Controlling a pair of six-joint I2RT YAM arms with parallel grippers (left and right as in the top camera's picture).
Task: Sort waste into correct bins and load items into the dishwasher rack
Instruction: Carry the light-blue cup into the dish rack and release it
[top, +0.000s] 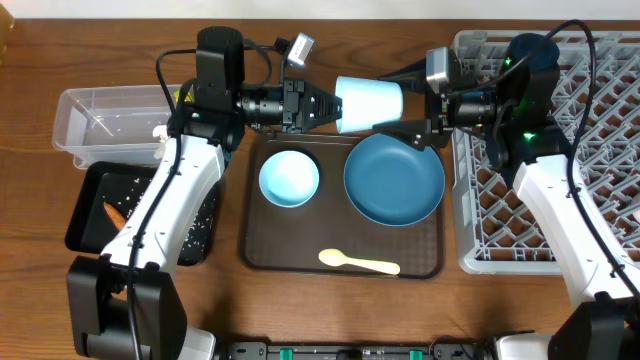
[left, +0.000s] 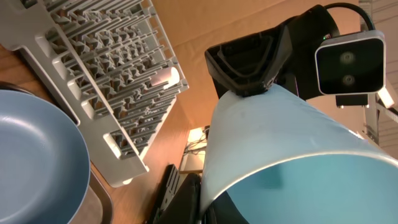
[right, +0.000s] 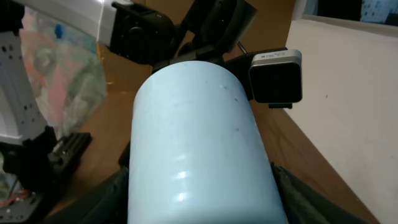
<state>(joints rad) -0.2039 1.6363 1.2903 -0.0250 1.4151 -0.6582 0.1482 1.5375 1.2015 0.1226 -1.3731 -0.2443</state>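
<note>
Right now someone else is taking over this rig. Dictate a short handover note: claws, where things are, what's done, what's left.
Left claw: shut on the light-blue cup, held in the air above the brown tray.
Right claw: around the cup's other end; whether it grips cannot be told.
On the brown tray: light-blue bowl, dark-blue plate, cream spoon.
Done: carrot piece and rice grains lie in the black tray, next to the clear tub.
Left: pass the cup across into the grey rack, then load bowl, plate and spoon.
</note>
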